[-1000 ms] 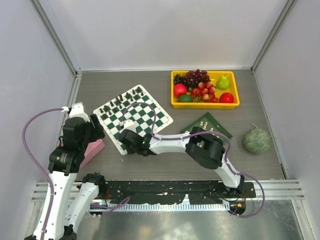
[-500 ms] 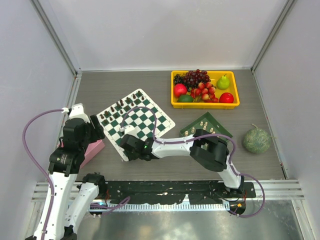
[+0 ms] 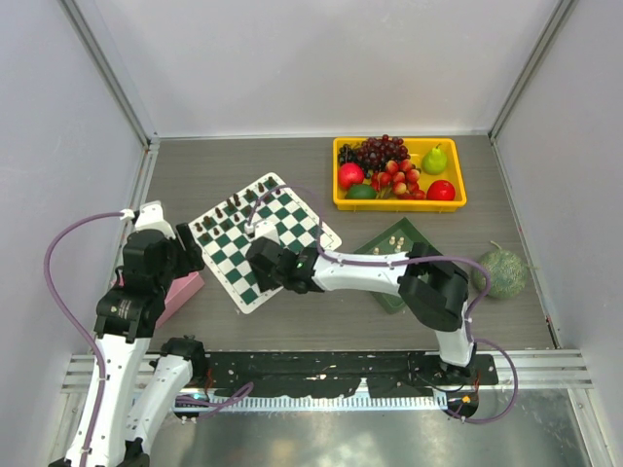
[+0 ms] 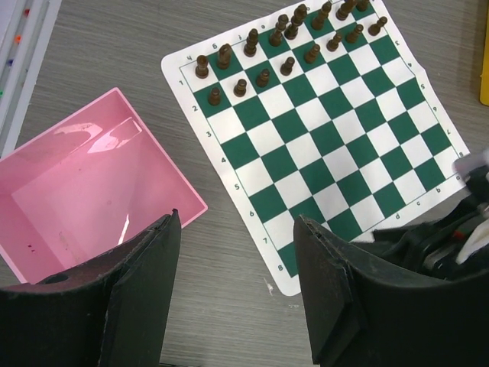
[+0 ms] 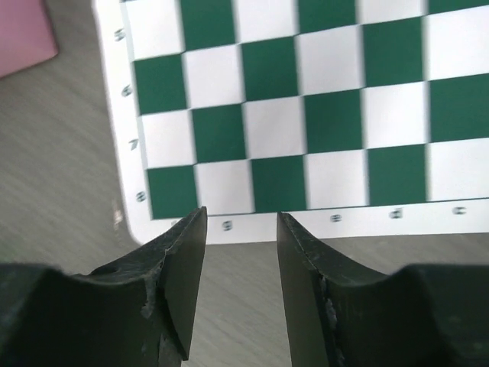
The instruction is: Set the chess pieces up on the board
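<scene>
Centrally, the right hand [image 5: 241,219] reaches across the tabletop [image 3: 292,336] to the near corner of the board [image 3: 277,226]. Its fingers stand a narrow gap apart and hold nothing. They hang over the white border by the edge labels; contact with the mat cannot be told. The left hand [image 4: 237,229] is spread wide and empty, above bare tabletop between the pink box [image 4: 84,176] and the board. Dark pieces [image 4: 283,38] stand in two rows along the board's far-left side. The cream pieces [image 3: 394,239] stand off the board on the green tray [image 3: 421,239] to its right. Compared with one second ago, the board lies slightly farther right and nearer the arm bases. The right hand has lifted and moved rightward, the right elbow has swung rightward, and the left arm has not moved.
</scene>
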Available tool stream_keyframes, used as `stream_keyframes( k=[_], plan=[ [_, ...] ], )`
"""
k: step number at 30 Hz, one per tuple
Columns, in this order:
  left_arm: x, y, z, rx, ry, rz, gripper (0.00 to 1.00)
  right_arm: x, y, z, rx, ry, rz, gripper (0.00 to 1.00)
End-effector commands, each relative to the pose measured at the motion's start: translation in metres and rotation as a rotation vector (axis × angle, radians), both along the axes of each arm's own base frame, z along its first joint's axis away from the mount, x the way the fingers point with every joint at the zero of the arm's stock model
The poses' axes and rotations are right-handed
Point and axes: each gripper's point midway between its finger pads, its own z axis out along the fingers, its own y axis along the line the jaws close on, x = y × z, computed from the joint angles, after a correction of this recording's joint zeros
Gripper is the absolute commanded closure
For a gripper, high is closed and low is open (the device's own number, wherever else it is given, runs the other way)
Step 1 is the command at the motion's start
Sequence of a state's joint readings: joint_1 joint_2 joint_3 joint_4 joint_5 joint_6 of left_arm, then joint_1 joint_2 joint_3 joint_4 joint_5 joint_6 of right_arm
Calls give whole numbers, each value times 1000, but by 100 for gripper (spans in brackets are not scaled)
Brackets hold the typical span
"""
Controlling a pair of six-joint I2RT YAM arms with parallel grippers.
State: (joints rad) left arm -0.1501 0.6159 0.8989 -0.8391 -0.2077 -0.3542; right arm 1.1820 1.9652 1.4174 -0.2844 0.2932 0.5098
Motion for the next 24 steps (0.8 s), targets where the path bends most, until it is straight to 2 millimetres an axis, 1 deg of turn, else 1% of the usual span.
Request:
stream_keyframes(
  k=[1,2,3,4,7,10,12,16,19,24],
  plan=[
    [5,-1,8,3,-26,-15,33,36,-33,12,-9,-46,-93,52],
    [4,-1,8,4,-24,-15,33,40,-36,11,-8,-47,-102,52],
    [3,-2,10,2,-30,-18,33,47,-45,6,-22,-41,-118,52],
    [3,-2,9,0,-30,-22,32,50,-48,3,-28,-43,-126,51],
    [3,-5,9,-10,-37,-31,32,64,-67,-8,-65,-39,-162,51],
    [5,-6,10,-10,-36,-37,32,72,-80,-20,-94,-29,-178,51],
    [5,-5,10,-7,-33,-36,32,77,-87,-24,-109,-33,-195,51],
    [6,-6,9,-10,-33,-40,32,83,-92,-34,-133,-31,-194,51],
    [5,-6,8,-11,-30,-41,32,84,-92,-39,-147,-30,-187,51],
    [4,-6,6,-8,-28,-39,31,79,-95,-48,-163,-8,-180,51]
  ],
)
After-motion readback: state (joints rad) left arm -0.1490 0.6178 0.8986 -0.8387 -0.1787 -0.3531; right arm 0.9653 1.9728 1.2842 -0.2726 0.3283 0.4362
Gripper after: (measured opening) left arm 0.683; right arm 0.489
